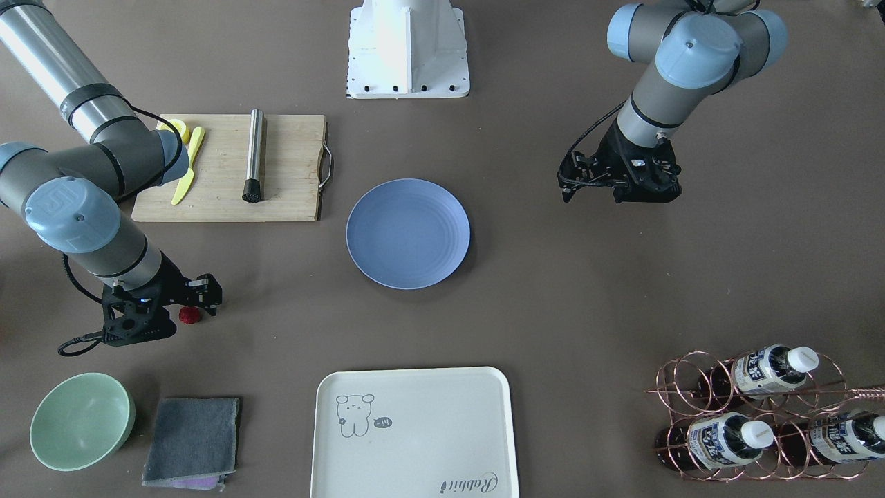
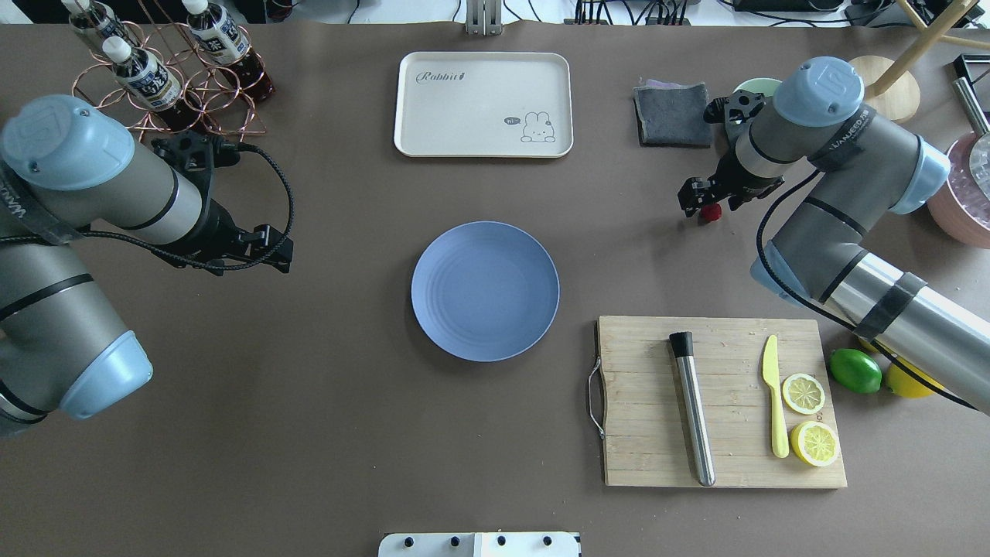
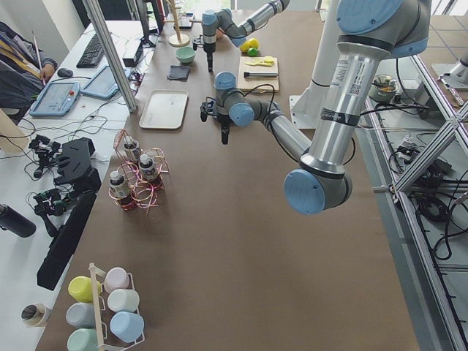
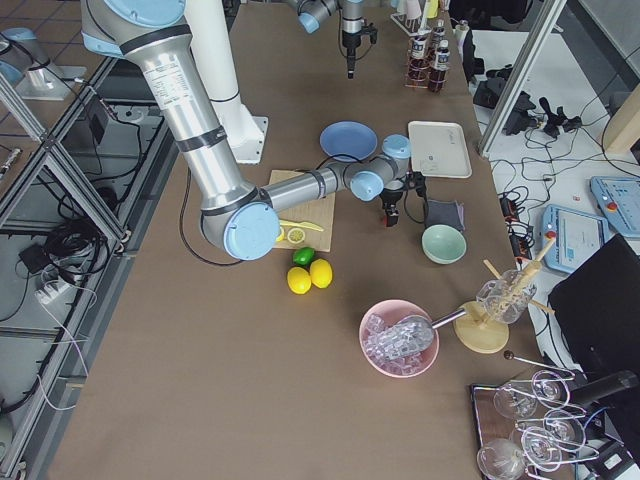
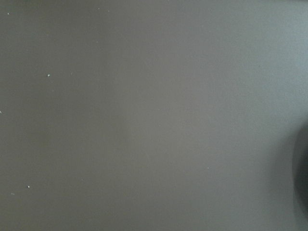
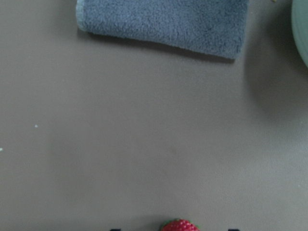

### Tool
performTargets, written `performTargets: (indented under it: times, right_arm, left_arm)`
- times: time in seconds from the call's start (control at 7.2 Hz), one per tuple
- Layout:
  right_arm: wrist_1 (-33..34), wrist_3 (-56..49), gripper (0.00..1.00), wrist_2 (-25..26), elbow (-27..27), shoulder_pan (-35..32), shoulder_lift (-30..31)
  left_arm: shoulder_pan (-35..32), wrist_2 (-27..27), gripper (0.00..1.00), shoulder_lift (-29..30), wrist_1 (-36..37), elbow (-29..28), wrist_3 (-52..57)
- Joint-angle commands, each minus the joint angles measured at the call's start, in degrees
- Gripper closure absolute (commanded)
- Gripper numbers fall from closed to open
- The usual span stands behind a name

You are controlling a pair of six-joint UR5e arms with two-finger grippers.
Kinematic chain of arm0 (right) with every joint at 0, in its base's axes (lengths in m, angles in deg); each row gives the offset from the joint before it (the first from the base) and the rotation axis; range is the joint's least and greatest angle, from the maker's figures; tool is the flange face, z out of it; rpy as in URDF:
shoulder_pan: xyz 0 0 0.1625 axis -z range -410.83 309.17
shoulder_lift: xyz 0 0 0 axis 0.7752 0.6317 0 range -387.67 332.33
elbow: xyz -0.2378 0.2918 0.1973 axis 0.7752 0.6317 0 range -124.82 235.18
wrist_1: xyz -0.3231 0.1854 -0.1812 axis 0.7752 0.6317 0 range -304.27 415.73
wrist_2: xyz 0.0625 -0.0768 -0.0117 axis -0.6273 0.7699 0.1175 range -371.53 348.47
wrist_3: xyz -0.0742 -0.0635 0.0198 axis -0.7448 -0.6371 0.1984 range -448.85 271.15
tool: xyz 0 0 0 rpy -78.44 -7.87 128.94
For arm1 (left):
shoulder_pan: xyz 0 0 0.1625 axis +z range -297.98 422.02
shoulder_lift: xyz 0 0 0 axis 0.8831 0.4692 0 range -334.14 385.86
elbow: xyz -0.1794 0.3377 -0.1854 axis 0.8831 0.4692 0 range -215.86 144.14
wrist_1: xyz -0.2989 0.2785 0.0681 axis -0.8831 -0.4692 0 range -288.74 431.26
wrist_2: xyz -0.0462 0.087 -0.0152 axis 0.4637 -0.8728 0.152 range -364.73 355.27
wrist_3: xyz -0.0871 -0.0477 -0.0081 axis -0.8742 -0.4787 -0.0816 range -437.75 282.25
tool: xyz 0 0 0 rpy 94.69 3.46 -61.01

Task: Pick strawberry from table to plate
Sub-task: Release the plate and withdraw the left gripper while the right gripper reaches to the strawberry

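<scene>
Right gripper (image 2: 708, 201) is low over the table (image 1: 553, 311), pointing straight down. The strawberry (image 6: 179, 225) lies on the table between its fingers. In the wrist view the red berry sits at the bottom edge, with a dark tip just showing well out on either side. The fingers are spread wide and not closed on the berry.

Ahead of those fingers in the wrist view:
- A grey cloth (image 6: 163, 21) lies flat on the table, near.
- The rim of a mint-green bowl (image 6: 302, 33) shows just beside the cloth, off to one side.

The plate (image 1: 408, 233) is well apart from the right fingers, toward the table's middle. A wooden cutting board (image 2: 719, 402) lies on the robot-base side of those fingers, apart from them.

Left gripper (image 1: 622, 185) hangs above the table on the far side of the plate from the berry, well apart from both. Its wrist view shows table surface and a dark curved edge at the right, with the fingers out of shot. The outside views give the black body, and the gap between its fingers is wide. The gripper is fully open.
</scene>
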Motion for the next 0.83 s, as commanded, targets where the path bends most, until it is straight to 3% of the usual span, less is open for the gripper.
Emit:
performTargets:
  times: [0.0, 0.14, 0.69]
  right_arm:
    - [-0.64, 0.32, 0.63, 0.3, 0.4, 0.08, -0.08]
    - [-0.64, 0.24, 1.0, 0.22, 0.4, 0.08, -0.08]
    - [0.24, 2.94, 1.0, -1.1, -1.79, -0.88, -3.41]
  left_arm:
    - [0.0, 0.03, 0.03, -0.06, 0.02, -0.16, -0.01]
    - [0.0, -0.05, 0.03, -0.15, 0.02, -0.25, -0.01]
    - [-3.49, 0.73, 0.03, -2.24, 0.03, 0.19, 2.7]
